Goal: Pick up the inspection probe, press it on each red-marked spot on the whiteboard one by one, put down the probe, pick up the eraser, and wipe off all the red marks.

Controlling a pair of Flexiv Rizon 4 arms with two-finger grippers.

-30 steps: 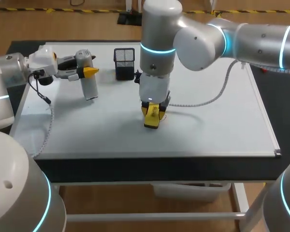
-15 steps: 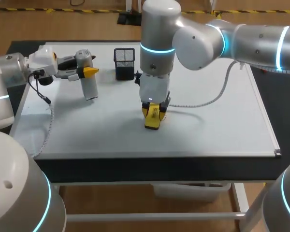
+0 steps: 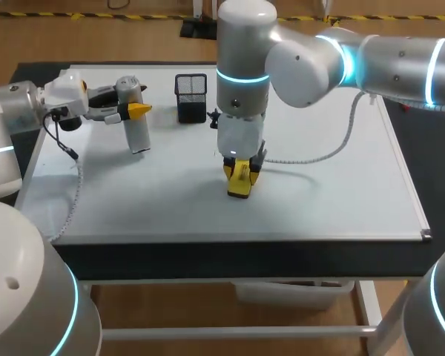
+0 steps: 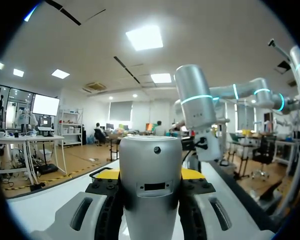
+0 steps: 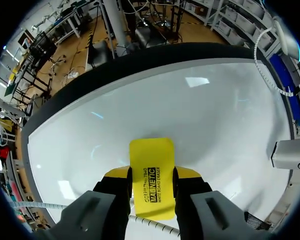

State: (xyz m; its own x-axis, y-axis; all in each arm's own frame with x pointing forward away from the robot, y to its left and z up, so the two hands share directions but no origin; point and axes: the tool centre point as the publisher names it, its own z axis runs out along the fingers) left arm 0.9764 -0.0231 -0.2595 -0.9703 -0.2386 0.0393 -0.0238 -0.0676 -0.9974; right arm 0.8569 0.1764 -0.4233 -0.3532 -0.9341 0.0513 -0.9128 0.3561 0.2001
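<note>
Whiteboard (image 3: 341, 185) flat across the table, plain white in the head and right wrist views. Cannot find a single red mark on it, though could not see one under the pad.

Near the middle, a shade toward six o'clock: right gripper (image 5: 152, 175) pointing down, clamped from both sides on the yellow eraser (image 5: 151, 160), pad flat against the surface.

Out at ten o'clock: left gripper (image 4: 149, 175) closed around the grey inspection probe (image 3: 137, 130), upright, foot at or just above the board; cannot tell which. Beside it, toward its three o'clock: black mesh basket (image 3: 190, 96).

Judging by this: pressing round over, wiping well along, perhaps nearly finished. Left to do: clearing any trace beneath the eraser. Probe not yet let go.
</note>
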